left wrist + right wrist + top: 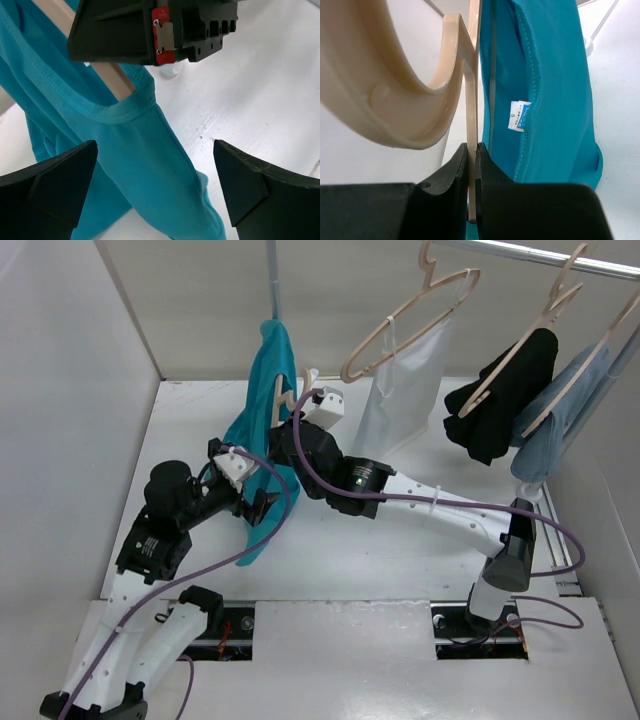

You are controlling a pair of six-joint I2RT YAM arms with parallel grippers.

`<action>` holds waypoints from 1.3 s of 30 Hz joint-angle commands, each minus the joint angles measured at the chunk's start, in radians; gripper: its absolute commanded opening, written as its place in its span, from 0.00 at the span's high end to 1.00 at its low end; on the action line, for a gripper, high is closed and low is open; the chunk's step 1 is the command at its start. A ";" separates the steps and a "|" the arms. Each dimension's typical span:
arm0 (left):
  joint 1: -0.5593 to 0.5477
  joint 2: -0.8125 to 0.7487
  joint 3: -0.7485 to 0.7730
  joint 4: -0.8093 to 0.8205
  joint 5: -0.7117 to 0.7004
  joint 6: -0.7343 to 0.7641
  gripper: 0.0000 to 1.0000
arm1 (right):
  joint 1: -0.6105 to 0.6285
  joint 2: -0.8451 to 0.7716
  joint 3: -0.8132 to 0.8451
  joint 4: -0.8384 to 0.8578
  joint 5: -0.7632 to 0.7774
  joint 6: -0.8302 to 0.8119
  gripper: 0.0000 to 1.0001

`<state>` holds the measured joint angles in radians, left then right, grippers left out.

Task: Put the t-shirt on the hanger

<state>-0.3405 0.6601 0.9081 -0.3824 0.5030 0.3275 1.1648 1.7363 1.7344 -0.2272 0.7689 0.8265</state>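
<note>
The teal t-shirt (262, 380) hangs draped over a beige hanger (277, 398) and trails down to the table. My right gripper (286, 430) is shut on the hanger's thin bar (471, 150), just below its hook (395, 105). In the right wrist view the shirt (550, 90) with its size label (519, 115) hangs right beside the jaws. My left gripper (262, 508) is open at the shirt's lower part. In the left wrist view its fingers (55, 180) stand wide apart with the shirt (145, 165) between them, not gripped. One hanger arm (117, 80) pokes through the neck opening.
A rail (560, 258) at the back right carries hangers with a white translucent garment (405, 390), a black garment (500, 400) and a light-blue garment (565, 425). A blue pole (273, 280) stands behind the shirt. White walls (60, 390) close in the table.
</note>
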 commanded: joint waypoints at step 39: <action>-0.003 -0.011 -0.052 0.244 -0.238 -0.324 1.00 | -0.014 -0.063 -0.093 0.156 -0.218 -0.288 0.34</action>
<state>-0.3443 0.6754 0.8028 -0.2504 0.2695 0.0921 1.1461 1.7325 1.6356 -0.1043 0.5842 0.6445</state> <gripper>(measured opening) 0.076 0.656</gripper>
